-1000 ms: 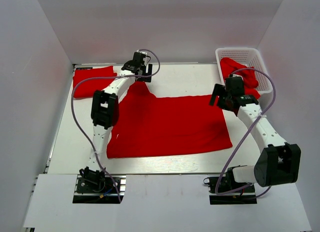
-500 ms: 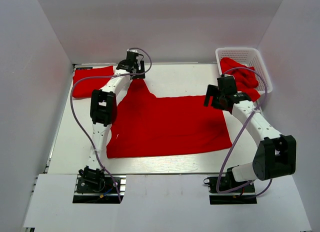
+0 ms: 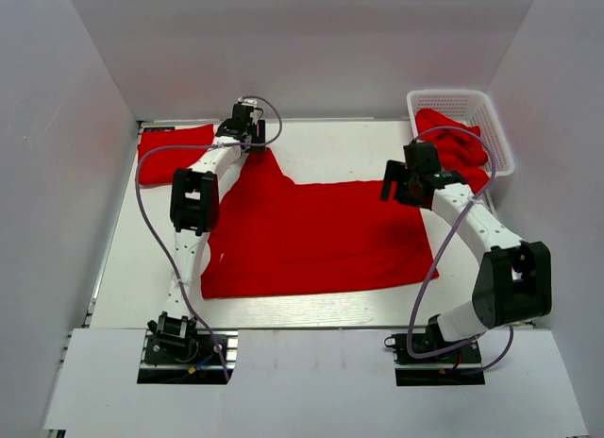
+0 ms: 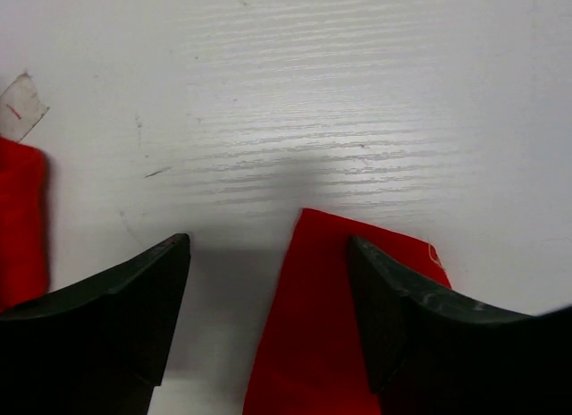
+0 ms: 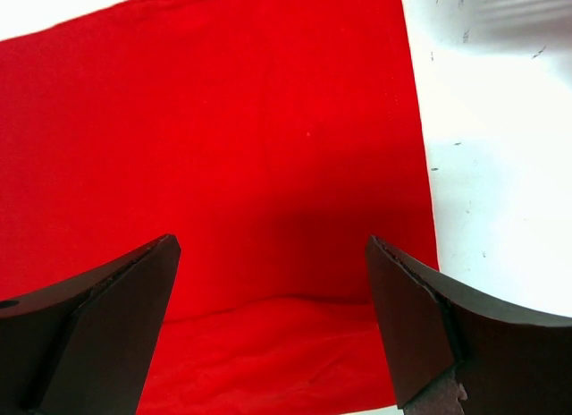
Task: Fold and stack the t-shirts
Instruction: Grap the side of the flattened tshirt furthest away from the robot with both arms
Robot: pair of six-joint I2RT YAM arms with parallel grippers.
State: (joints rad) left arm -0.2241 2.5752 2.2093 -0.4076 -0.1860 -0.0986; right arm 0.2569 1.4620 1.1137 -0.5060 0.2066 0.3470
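- Left gripper (image 4: 268, 245) — jaws apart, now farther back-left, astride a sleeve tip of the spread t-shirt (image 3: 321, 235) mid-table.
- Right gripper (image 5: 268, 245) — jaws wide, now farther inward, over that shirt's right edge.

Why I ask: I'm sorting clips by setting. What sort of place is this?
Probably a robotics lab test cell, not a home: plain white walls box in a white table, a left arm and right arm are bolted at its near edge, and a red t-shirt lies spread.

The spread pincer (image 4: 268, 245) straddles a corner of a red t-shirt (image 4: 335, 326) on the white table (image 4: 357, 93).
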